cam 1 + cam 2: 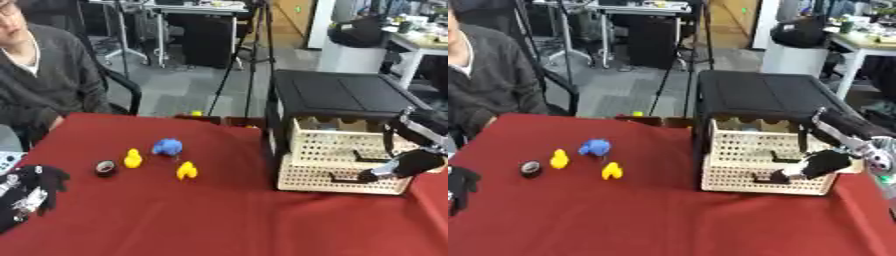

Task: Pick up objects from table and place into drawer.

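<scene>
the cream perforated drawer [346, 172] stands pulled out from the black cabinet [337, 95] at 3 o'clock on the red table [219, 220]. the right hand [820, 165] is at the drawer's front wall, next to its dark handle [765, 176]; whether its fingers are curled on the handle or only lie against it, i cannot tell. i think the hand is there because the drawer must be open before anything can go in.

the things to pick up lie in a small group at 9 o'clock, well apart from the drawer: a black ring-shaped object [106, 168], a yellow duck [132, 158], a blue toy [167, 147] and a second yellow toy [186, 171]. they are near each other but not touching.

the left hand [35, 192] rests at 8 o'clock by the table edge, fingers relaxed and up, holding nothing.

between the toys and the drawer the cloth is bare, so a carry has free room. the drawer's top is open, and the cabinet top overhangs only its back part.
</scene>
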Controlling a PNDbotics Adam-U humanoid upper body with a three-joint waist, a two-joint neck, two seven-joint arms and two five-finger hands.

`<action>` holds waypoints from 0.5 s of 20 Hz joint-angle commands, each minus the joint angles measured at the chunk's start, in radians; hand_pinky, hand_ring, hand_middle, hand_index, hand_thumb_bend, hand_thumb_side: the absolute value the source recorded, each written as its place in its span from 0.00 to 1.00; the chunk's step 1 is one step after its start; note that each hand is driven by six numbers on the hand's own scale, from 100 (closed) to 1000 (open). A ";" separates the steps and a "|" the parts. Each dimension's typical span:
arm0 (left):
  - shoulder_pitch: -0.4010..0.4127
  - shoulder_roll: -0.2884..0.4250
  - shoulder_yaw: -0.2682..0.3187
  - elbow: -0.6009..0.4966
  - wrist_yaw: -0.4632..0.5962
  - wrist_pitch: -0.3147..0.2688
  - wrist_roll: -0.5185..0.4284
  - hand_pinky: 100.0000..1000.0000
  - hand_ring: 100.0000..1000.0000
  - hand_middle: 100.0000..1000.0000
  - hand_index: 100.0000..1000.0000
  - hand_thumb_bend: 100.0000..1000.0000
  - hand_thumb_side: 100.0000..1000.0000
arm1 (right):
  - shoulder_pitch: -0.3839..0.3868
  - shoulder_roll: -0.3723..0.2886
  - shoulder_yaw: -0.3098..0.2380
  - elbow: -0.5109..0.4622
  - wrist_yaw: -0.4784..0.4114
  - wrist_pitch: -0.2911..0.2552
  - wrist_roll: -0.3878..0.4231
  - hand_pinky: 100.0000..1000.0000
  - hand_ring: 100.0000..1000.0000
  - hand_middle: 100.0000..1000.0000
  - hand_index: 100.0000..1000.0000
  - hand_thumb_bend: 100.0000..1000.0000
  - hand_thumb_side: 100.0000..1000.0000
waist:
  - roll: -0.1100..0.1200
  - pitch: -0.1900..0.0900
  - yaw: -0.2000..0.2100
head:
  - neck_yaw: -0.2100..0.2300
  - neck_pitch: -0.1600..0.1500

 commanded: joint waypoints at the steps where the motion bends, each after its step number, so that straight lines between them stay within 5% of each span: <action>1: -0.009 0.028 0.010 -0.013 -0.002 0.002 0.002 0.15 0.28 0.42 0.65 0.00 0.63 | -0.009 -0.035 -0.013 -0.017 -0.005 -0.001 0.010 0.00 0.00 0.00 0.36 0.96 0.52 | 0.004 -0.007 -0.002 | 0.001 0.006; 10: -0.010 0.028 0.009 -0.014 -0.001 0.002 0.003 0.15 0.28 0.42 0.65 0.00 0.63 | 0.003 -0.030 -0.010 -0.013 -0.002 -0.003 0.020 0.00 0.00 0.00 0.44 0.96 0.50 | 0.005 -0.007 -0.003 | 0.000 0.006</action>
